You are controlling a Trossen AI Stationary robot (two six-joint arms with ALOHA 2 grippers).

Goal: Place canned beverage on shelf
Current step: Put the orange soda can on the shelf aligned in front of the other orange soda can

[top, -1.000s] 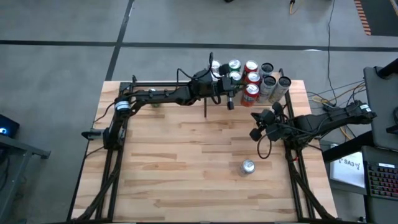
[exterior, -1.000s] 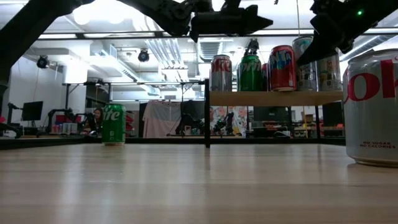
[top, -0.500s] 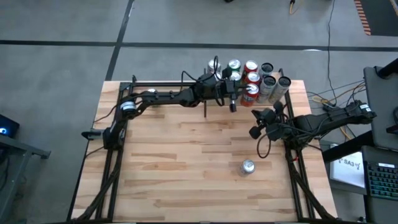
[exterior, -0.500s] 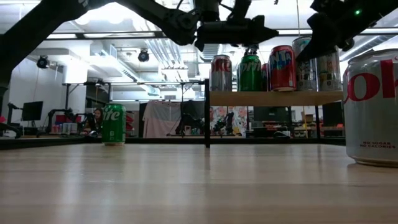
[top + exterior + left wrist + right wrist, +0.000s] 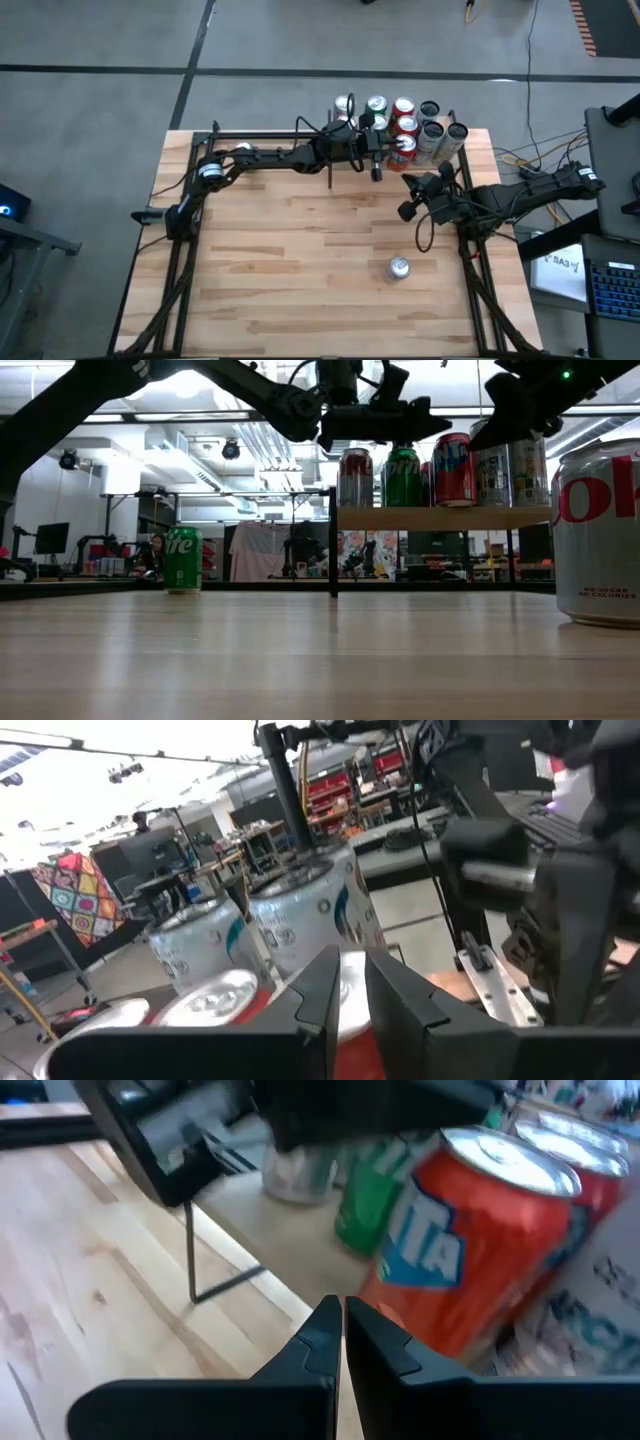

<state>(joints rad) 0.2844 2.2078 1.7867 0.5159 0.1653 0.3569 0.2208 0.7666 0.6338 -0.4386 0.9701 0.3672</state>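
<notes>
Reaching across the table's far edge in the high view, the left arm holds its left gripper [image 5: 374, 160] over the front of the shelf [image 5: 440, 517], toward one o'clock from the table's middle. Its fingers [image 5: 325, 995] are drawn close together with only a thin slit between them, and nothing sits in that slit. Just under and beyond them, the left wrist view shows the silver top of a red can [image 5: 215, 1000] and two white cans [image 5: 315, 915] behind it.

The shelf carries a cluster of cans. In the low view they stand upright on the light wood board: a red and silver can [image 5: 355, 477], a green can [image 5: 403, 477], an orange-red can [image 5: 455, 469] and white cans at the three o'clock end, partly hidden by a gripper.

The right gripper [image 5: 408, 211] waits at about two o'clock from the table's middle, close in front of the cans on the shelf. Its fingers [image 5: 322, 1345] are pressed together and empty, pointing at the orange-red can on the shelf.

A silver can [image 5: 400, 267] stands alone on the tabletop [image 5: 300, 290] toward four o'clock, well apart from both grippers. Another green can [image 5: 183, 560] stands on the table near the far edge at about eleven o'clock, under the left arm.
</notes>
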